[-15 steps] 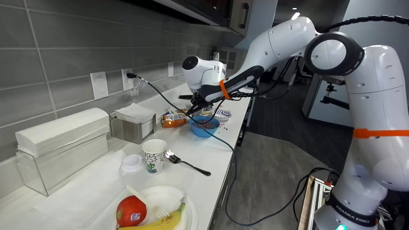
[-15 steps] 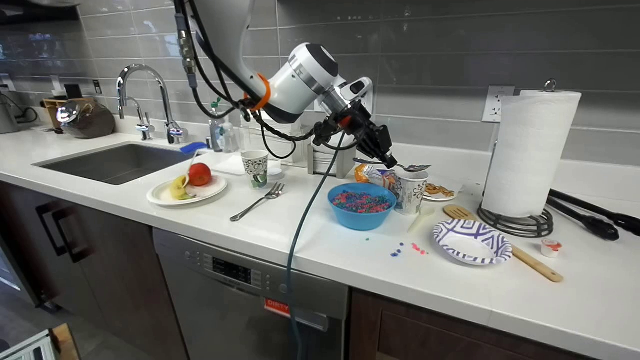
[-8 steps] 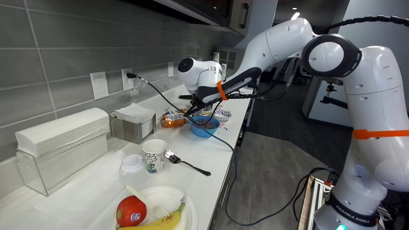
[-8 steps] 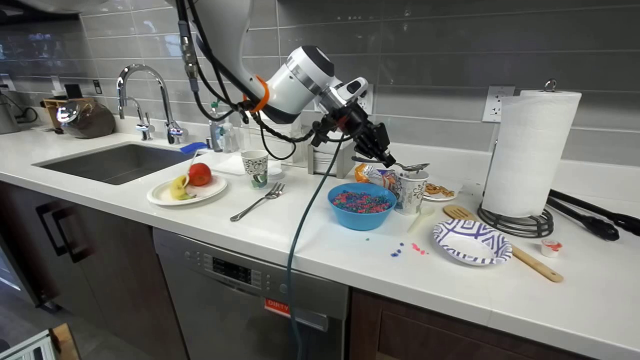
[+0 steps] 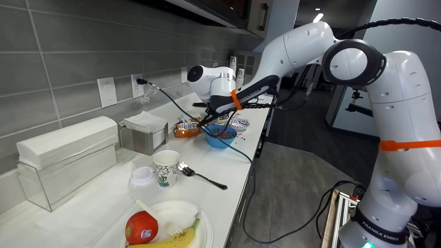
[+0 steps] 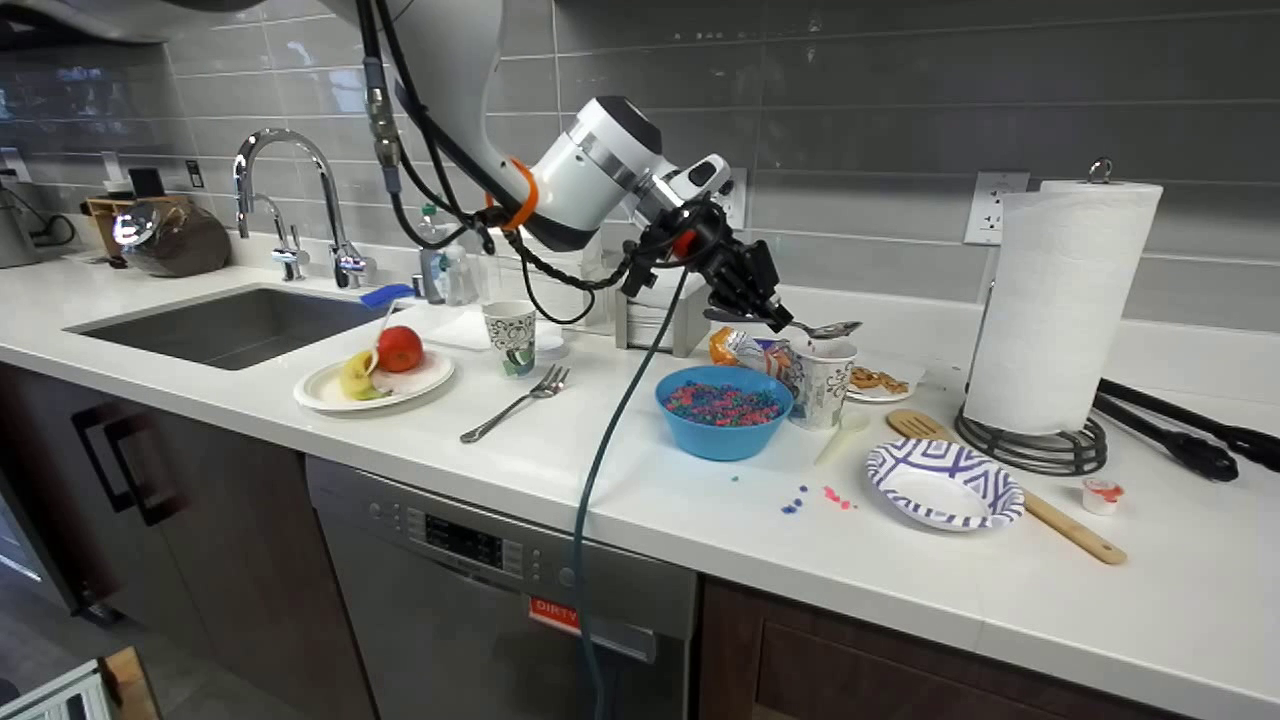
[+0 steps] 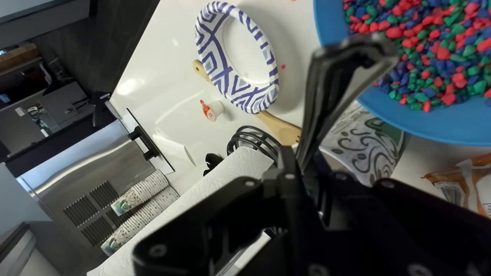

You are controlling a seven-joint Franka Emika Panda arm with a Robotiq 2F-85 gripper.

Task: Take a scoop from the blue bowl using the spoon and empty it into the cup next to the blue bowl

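The blue bowl (image 6: 720, 440) stands on the counter, filled with red, blue and green bits; it also shows in an exterior view (image 5: 217, 142) and in the wrist view (image 7: 406, 124). The cup (image 6: 825, 390), white paper with a leaf pattern, stands beside the bowl; in the wrist view (image 7: 364, 142) the spoon and gripper partly cover it. My gripper (image 6: 780, 318) is shut on the metal spoon (image 6: 835, 329), whose handle shows in the wrist view (image 7: 330, 92). The spoon head is just above the cup's rim. I cannot tell what it carries.
An orange snack bag (image 6: 735, 348) lies behind the bowl. A patterned paper bowl (image 6: 945, 485), a wooden spatula (image 6: 1075, 530) and a paper towel roll (image 6: 1060, 310) are beyond the cup. A fork (image 6: 515, 403), another cup (image 6: 511, 340) and a dark green cable (image 6: 620, 430) are on the bowl's opposite side.
My wrist has turned slightly but hardly moved from its place. The spoon head has tipped up a little over the cup. The gripper keeps its hold.
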